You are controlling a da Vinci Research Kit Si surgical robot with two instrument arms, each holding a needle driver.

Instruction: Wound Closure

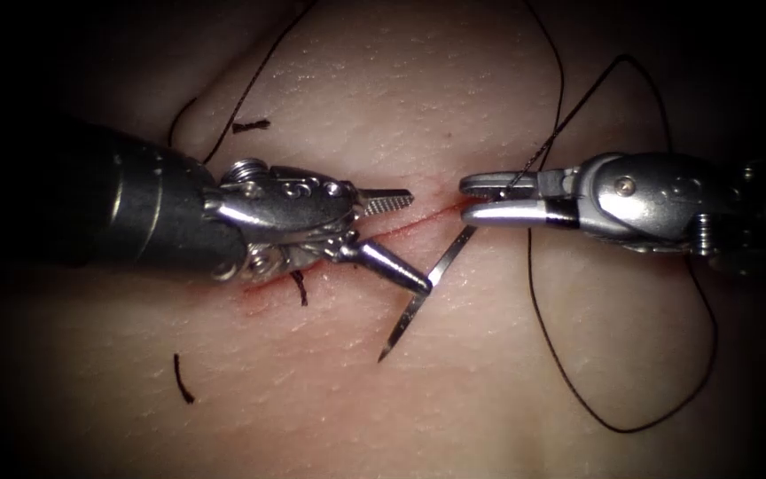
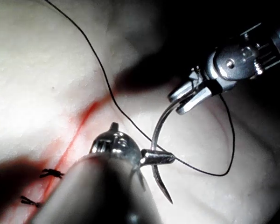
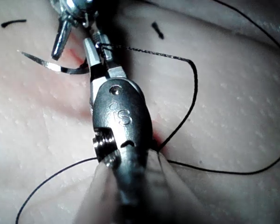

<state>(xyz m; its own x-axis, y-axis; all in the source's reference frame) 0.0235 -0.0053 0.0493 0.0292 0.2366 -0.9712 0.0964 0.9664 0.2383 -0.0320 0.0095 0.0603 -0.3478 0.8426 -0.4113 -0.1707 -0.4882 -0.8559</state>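
Right tool (image 1: 476, 197): jaws clamped on curved needle (image 1: 418, 302) at its thread end, frame centre, clear of tissue (image 1: 454, 80). Left tool (image 1: 405, 239): jaws apart, lower jaw touching mid-curve, holding nothing. Step judged: needle handover; calls for a mid-curve grasp.

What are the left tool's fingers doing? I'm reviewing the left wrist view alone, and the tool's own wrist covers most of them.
Observer: In the endoscope view the left tool has its fingers wide open and holds nothing. The lower one lies against the needle mid-curve. The right tool grips the needle's tail end, and the needle is out of the tissue.
Operator: Where does the thread go from there?
Observer: In the right wrist view the thread leaves the right tool's fingers and curves back past its wrist.
Operator: Any loose pieces?
Observer: In the endoscope view a cut end of thread lies alone below the cut.
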